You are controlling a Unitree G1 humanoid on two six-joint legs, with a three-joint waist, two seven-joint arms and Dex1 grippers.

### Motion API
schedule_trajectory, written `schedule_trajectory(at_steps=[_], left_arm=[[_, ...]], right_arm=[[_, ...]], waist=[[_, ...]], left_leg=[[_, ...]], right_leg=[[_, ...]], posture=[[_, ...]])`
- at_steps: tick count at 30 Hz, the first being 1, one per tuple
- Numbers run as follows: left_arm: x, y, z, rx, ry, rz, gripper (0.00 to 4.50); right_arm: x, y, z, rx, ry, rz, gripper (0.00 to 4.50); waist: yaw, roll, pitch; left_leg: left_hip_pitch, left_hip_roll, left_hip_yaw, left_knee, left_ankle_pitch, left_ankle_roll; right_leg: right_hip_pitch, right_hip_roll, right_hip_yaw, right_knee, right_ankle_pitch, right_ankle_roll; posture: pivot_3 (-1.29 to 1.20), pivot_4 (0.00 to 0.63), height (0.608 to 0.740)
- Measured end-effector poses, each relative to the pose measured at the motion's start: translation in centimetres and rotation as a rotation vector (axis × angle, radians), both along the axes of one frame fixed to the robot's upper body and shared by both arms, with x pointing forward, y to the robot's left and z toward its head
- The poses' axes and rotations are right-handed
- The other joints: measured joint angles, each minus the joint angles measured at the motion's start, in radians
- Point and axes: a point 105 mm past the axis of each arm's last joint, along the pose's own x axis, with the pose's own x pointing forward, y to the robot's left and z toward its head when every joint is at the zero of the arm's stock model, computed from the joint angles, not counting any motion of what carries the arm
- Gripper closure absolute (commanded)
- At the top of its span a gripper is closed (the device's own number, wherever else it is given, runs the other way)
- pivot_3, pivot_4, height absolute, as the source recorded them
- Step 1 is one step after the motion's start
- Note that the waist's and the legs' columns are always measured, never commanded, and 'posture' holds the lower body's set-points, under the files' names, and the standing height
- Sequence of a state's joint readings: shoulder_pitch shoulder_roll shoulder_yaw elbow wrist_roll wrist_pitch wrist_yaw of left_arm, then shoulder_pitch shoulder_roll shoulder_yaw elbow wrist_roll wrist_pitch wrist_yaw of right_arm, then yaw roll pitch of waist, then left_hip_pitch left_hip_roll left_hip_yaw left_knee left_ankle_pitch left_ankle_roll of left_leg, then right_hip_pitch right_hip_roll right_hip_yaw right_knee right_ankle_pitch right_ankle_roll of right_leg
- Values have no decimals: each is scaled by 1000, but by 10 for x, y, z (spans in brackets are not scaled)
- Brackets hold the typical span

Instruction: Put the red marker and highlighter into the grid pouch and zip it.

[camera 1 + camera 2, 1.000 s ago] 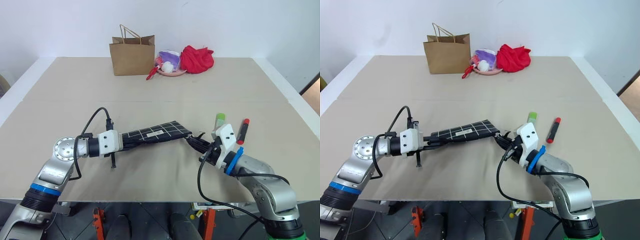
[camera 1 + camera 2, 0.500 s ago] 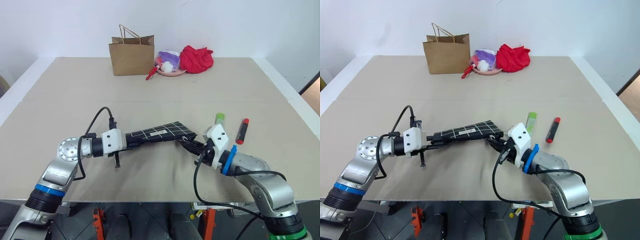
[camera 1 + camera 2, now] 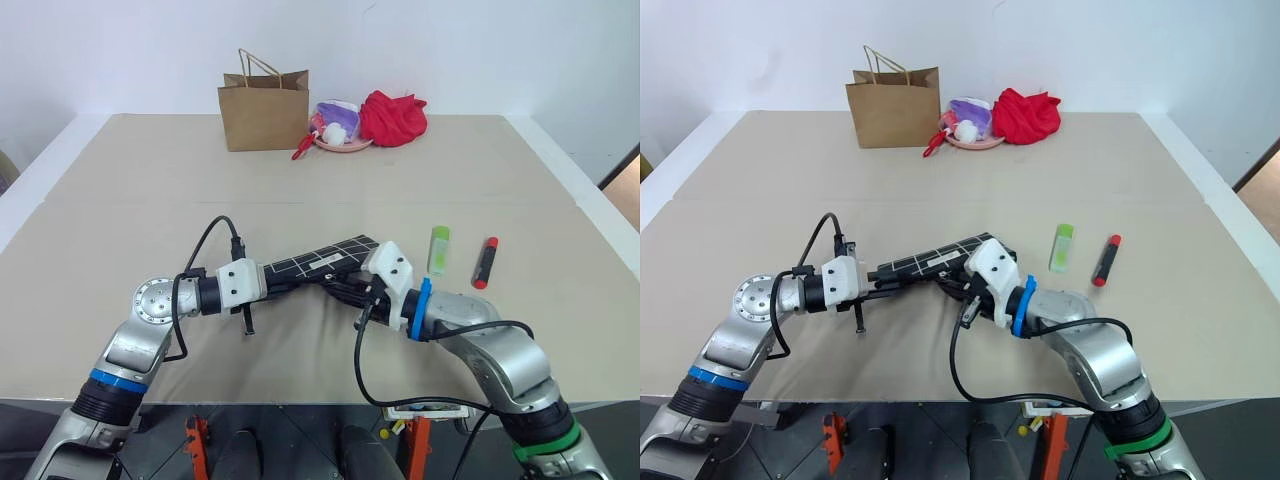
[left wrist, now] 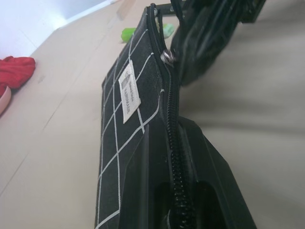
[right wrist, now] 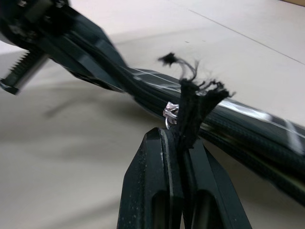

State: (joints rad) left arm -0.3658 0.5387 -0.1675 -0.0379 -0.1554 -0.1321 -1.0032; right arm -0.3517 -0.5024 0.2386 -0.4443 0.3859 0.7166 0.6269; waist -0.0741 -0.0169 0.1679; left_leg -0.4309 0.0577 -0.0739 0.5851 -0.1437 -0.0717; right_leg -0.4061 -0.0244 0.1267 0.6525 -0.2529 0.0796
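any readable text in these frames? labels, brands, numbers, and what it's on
Nothing can be read.
Grid pouch: its small pale label carries print, too small and blurred to read.
Brown paper bag: no print visible.
Highlighter and red marker: too small to show any marking.

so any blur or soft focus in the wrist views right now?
Right wrist view: the frayed black zipper pull is sharp, the left tool behind it motion-blurred. Left wrist view: the flat black grid-lined fabric pouch is crisp at its label, soft close to the lens.
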Motion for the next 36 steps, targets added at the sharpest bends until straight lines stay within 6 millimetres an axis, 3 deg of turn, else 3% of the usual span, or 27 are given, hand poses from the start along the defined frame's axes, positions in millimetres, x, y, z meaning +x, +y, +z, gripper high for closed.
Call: schedule_trajectory(at_steps=[9,10,13,18,19,22,24,26,29,33,36], left_arm=[[0,-1,0,1,-7,2,4500],[1,-1,0,0,-8,5,4500],[1,-1,1,-5,-16,7,4500],[1,-2,2,-4,-28,6,4500],[1,-2,2,-5,-30,8,4500],[3,0,3,-7,-31,16,4500],[3,1,3,-6,-32,21,4500],[4,1,3,-6,-31,21,4500],[4,2,2,-4,-28,21,4500],[3,2,2,12,-27,3,4500],[4,2,3,23,-33,-5,4500]], right_arm=[[2,2,-5,-16,11,-4,4441],[2,2,-5,-9,13,-8,3867],[3,-2,-4,24,33,-29,2912],[-3,-25,-7,92,78,-93,245],[-6,-31,-7,109,87,-109,52],[-17,-65,-11,176,126,-215,52],[-17,-98,-10,215,128,-350,52],[-16,-119,-9,217,118,-434,52],[-14,-134,-7,213,100,-499,52],[19,-158,6,194,-16,-717,52],[44,-161,11,198,-72,-848,52]], waist=[[0,0,0],[0,0,0],[0,0,0],[1,0,0],[3,0,0],[8,0,0],[11,0,0],[9,0,0],[1,0,0],[-5,0,0],[-5,0,0]], left_leg=[[0,0,0,0,0,0],[0,0,0,0,0,0],[0,0,0,0,0,0],[0,0,0,0,0,0],[0,0,0,0,0,0],[-1,0,0,0,0,0],[0,0,0,0,0,0],[1,0,0,0,0,0],[2,0,0,0,0,1],[2,0,1,2,2,1],[2,0,1,1,2,2]], right_leg=[[0,0,0,0,0,0],[0,0,0,0,0,0],[0,0,0,0,0,0],[0,0,0,0,0,1],[0,0,0,0,0,1],[1,0,0,0,-1,2],[1,0,0,0,0,1],[1,0,0,0,0,0],[1,0,0,0,2,-1],[0,0,1,0,5,-2],[0,0,1,0,5,-2]], posture=[[0,150,740],[0,150,740],[0,150,740],[0,150,740],[0,150,740],[0,150,740],[0,150,740],[0,150,740],[0,150,740],[0,150,740],[0,150,740]])
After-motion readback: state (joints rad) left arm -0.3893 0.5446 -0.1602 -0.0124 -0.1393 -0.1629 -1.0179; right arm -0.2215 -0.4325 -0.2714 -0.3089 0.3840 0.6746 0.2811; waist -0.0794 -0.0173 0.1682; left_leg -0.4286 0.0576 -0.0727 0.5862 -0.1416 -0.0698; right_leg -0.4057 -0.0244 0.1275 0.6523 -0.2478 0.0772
